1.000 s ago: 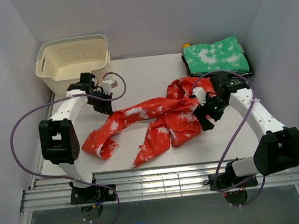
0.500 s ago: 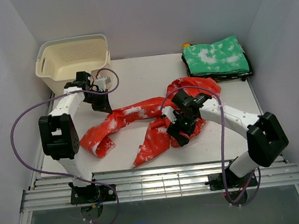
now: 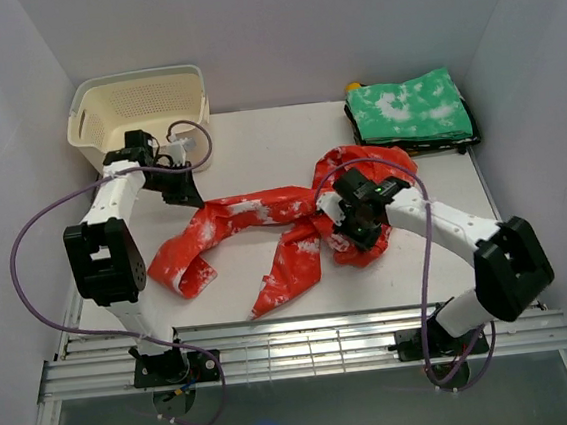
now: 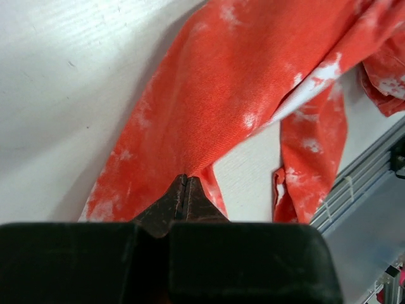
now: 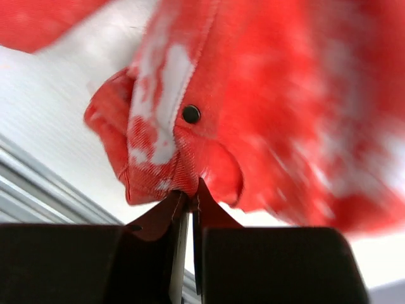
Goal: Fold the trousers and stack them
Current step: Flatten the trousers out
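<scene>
The table (image 3: 267, 144) carries the trousers (image 3: 264, 214), crumpled across its middle, with one leg stretched toward the left. The left gripper (image 4: 185, 189) is clenched on the cloth of that leg. The right gripper (image 5: 188, 193) is clenched on the waistband edge, just below the snap (image 5: 191, 114). To do this step well, I think both should lift gently and pull apart, so the cloth spreads flat before any fold.

Right pincer (image 5: 188, 191): comes in from the right, jaws now closed on the trousers (image 3: 253, 213) at the waist edge.
Left pincer (image 4: 185, 182): rises a little, holding one leg.
</scene>
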You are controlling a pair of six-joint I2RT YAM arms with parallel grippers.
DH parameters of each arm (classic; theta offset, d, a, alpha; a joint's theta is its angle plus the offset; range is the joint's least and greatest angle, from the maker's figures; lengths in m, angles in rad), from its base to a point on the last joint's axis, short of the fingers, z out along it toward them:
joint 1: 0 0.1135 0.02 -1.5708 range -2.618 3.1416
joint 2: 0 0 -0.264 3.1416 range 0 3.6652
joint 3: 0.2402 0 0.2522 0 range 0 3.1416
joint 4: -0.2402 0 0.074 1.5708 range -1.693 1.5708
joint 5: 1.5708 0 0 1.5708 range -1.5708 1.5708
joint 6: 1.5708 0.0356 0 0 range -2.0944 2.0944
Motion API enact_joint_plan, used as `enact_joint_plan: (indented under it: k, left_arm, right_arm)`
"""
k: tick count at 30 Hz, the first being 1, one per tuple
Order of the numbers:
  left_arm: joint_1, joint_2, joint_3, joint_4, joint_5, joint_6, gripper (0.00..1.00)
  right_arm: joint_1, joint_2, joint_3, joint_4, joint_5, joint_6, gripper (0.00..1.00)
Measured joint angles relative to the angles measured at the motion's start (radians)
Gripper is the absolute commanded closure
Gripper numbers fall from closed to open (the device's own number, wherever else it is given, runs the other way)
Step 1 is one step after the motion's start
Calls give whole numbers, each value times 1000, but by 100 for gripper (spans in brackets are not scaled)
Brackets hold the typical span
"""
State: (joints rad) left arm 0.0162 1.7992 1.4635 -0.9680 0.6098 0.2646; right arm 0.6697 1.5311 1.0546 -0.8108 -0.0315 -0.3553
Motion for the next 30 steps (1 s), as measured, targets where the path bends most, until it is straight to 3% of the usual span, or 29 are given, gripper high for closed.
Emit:
enact_joint_plan:
  k: [6,10,17,21,26,30]
  left_arm:
    - [55,-39,161,-58,190,77,100]
    - [42,-99,235,-78,294,101,100]
    - [39,-108,320,-24,206,55,100]
    - [41,-61,353,-70,205,98,100]
    - [7,-59,302,-210,307,292,100]
    - [-206,-167,111,-260,289,433,100]
  right_arm:
    - [-219,-304,2,3,117,-152,92]
    - [-374,-410,-5,24,168,-291,92]
    - [-573,-566,-251,106,172,-591,92]
    - [-703,-603,-280,134,105,-709,92]
    - [-834,-575,-277,171,61,-791,92]
    - [-903,-517,-275,198,82,-822,92]
